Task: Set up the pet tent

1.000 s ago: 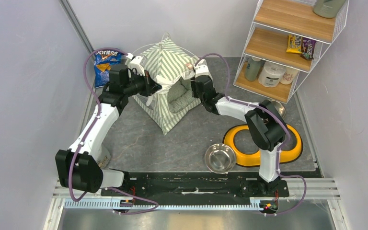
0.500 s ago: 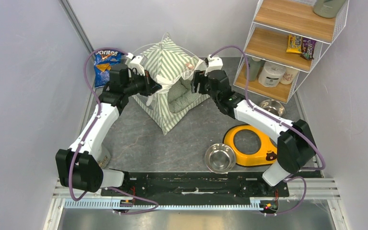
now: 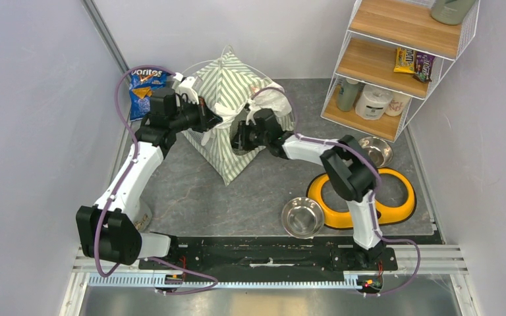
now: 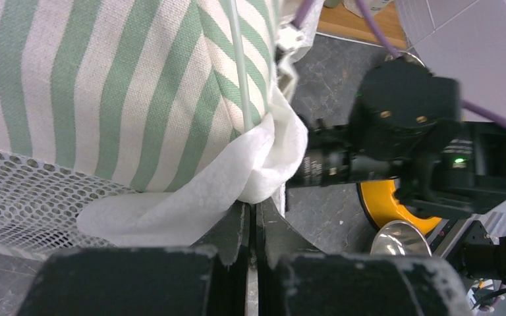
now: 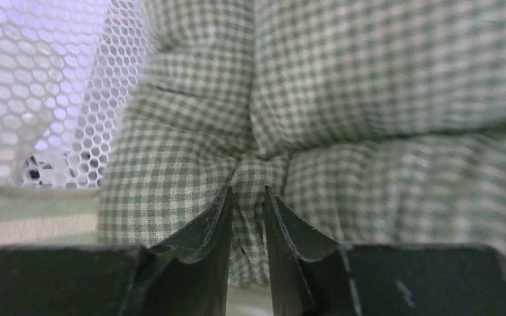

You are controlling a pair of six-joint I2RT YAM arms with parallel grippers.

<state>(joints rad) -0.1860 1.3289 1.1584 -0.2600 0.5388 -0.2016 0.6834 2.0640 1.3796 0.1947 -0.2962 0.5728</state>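
The pet tent (image 3: 226, 89), green-and-white striped with white mesh, stands at the back middle of the floor. My left gripper (image 3: 212, 122) is at its left front edge, shut on the tent's white fabric flap (image 4: 191, 197). A thin pole (image 4: 240, 66) and the mesh (image 4: 20, 191) show in the left wrist view. My right gripper (image 3: 237, 136) reaches into the tent's opening. It is part open at the pale green checked cushion (image 5: 369, 99) inside, with the tent's mesh (image 5: 53, 72) to its left.
A Doritos bag (image 3: 146, 87) lies at the back left. A wire shelf (image 3: 395, 62) with snacks and jars stands at the back right. A yellow double-bowl holder (image 3: 398, 201) lies front right, with one steel bowl (image 3: 302, 217) beside it and another (image 3: 377, 149) behind it.
My right arm swung from the tent's right corner to its opening, and its gripper is now part open at the cushion inside. My left arm has not moved.
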